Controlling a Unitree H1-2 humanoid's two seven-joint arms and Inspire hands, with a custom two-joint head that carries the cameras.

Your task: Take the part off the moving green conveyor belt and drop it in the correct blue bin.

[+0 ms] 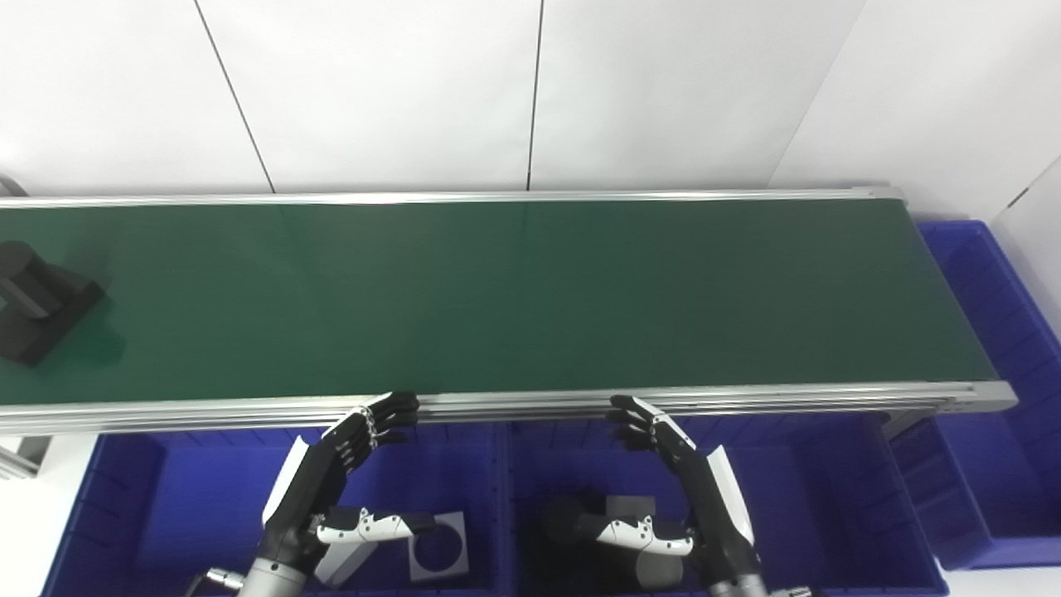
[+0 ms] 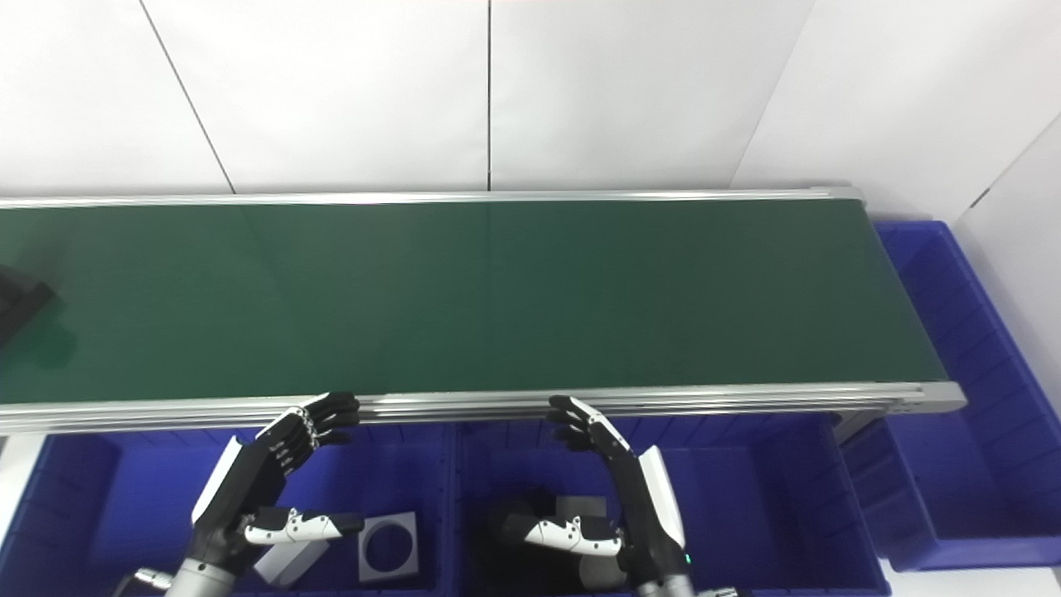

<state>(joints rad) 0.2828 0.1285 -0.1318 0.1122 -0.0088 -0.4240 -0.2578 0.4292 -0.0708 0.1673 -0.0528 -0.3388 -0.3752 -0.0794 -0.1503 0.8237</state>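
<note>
In the left eye view, the green conveyor belt (image 1: 497, 298) runs across in front of me, and I take it as my landmark. The part (image 1: 37, 303), a dark block with a cylinder on a flat base, sits on the belt at its far left end, well apart from both my hands. My left hand (image 1: 344, 477) hovers just below the belt's near rail, fingers (image 1: 390, 412) spread and lightly curled, thumb out, holding nothing. My right hand (image 1: 680, 489) mirrors it further right along the same rail, also empty and spread. I judge I hold them here, palms facing each other, so the part can travel in between them and I can reach over the rail with either one. Under the belt's near edge sit the blue bins: the left bin (image 1: 124, 497) holds pale flat pieces, one with a round hole, and the middle bin (image 1: 829, 497) holds dark parts. Another blue bin (image 1: 995, 348) stands off the belt's right end.

In the right eye view, only a corner of the part (image 2: 18, 303) shows at the belt's left edge. My left hand (image 2: 265, 485) and right hand (image 2: 617, 493) hang below the near rail, both open-fingered and empty. The dark part looks likely to match the middle bin's dark contents.
</note>
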